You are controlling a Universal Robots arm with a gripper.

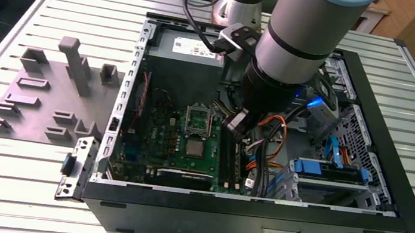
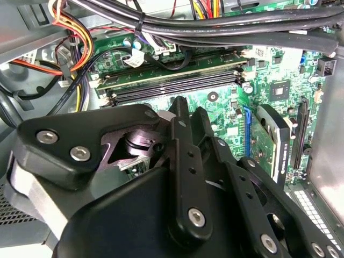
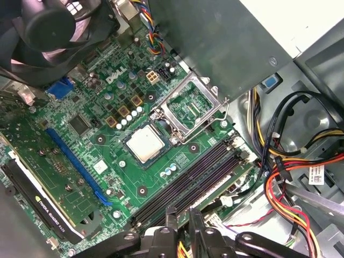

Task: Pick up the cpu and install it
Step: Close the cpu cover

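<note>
The cpu [image 3: 146,145] is a small silvery square lying flat on the green motherboard [image 3: 80,107], in its socket. Beside it the silver socket frame [image 3: 191,105] stands swung open. In the exterior view the cpu [image 1: 196,149] sits just below the open frame [image 1: 197,118]. My gripper [image 3: 183,212] hovers over the memory slots [image 3: 188,177], a short way from the cpu and not touching it. Its two black fingers [image 2: 180,110] are slightly open with nothing between them. In the exterior view the gripper [image 1: 234,129] hangs inside the case, at the cpu's right.
The open computer case [image 1: 358,190] holds bundled cables [image 1: 269,137], a blue drive cage [image 1: 329,172], a grey power supply [image 1: 188,48], a graphics card [image 3: 43,188] and a black fan [image 3: 48,27]. A grey fixture plate [image 1: 41,100] lies on the slatted table at the exterior view's left.
</note>
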